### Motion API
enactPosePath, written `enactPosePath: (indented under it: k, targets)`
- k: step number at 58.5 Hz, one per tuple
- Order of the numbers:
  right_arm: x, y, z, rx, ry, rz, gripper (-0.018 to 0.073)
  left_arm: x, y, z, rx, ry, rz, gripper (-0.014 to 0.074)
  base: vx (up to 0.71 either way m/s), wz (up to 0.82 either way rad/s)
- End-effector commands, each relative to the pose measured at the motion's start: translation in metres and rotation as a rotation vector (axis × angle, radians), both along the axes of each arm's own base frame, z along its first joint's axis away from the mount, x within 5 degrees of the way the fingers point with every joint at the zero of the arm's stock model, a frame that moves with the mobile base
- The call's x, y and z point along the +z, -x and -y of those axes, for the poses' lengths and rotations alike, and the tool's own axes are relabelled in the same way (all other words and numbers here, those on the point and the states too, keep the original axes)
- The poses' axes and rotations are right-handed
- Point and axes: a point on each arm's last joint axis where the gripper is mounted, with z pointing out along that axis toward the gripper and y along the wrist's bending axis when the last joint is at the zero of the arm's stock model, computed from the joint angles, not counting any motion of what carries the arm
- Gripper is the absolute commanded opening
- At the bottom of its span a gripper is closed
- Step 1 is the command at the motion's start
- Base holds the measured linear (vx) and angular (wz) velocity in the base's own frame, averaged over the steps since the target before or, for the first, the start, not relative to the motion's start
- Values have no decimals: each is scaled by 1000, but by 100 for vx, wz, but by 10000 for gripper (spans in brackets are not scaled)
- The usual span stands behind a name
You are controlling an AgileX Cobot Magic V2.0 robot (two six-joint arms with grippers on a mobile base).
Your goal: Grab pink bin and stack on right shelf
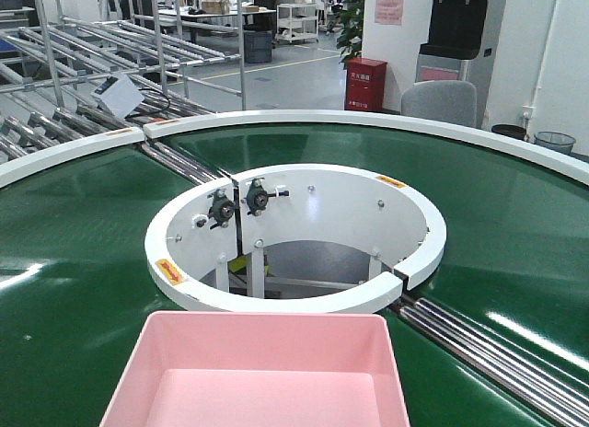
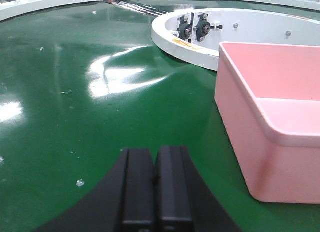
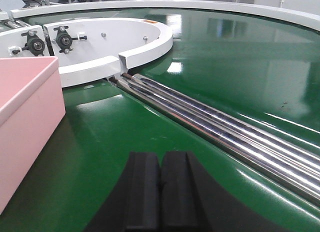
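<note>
The pink bin (image 1: 258, 372) sits empty on the green conveyor belt (image 1: 83, 261) at the bottom centre of the front view. In the left wrist view the pink bin (image 2: 272, 117) lies to the right of my left gripper (image 2: 155, 157), which is shut with nothing in it, low over the belt. In the right wrist view the pink bin (image 3: 25, 117) is at the left edge, apart from my right gripper (image 3: 160, 162), also shut and empty. The right shelf is out of view.
A white ring housing (image 1: 294, 234) with bearings stands just beyond the bin. Steel rollers (image 3: 225, 127) cross the belt on the right side. A white outer rail (image 1: 368, 121) bounds the belt. Roller racks (image 1: 101, 68) and a red cabinet (image 1: 365, 85) stand behind.
</note>
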Motion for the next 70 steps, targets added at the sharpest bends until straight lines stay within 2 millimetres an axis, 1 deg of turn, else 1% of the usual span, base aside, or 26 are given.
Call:
enactPosePath:
  k: [1,19,27,38,46,53,62,66,70]
  targets:
    - [6,-2,0,1,16,60,-11,5,-2,0,5,14,61,-5,0,0]
    - [6,-2,0,1,16,60,-11,5,-2,0,4,5,61,-5,0,0]
    - [6,-2,0,1,16,60,-11,6,-3,-1,1,-44,71,-5,0,0]
    - [7,-2,0,3,26,75,-11,6,-3,-1,1,-45,79,-5,0,0]
    - [10,-3,-1,3,-18,103,-11,13,-3,-1,3,-30,155,-5,0,0]
    - [12,-3,-1,5,-12,124,-11,19,-3,-1,5,-31,218,-5,0,0]
    - [19,-3,-1,9,-10,208,-11,38,-1,-1,10,-25,432,-5,0,0]
    - [24,-3,-1,12,-9,259,-11,44,0,-1,12,-23,493,-5,0,0]
    - [27,-2,-1,13,-10,277,-11,45,1,-1,11,-32,505,-5,0,0]
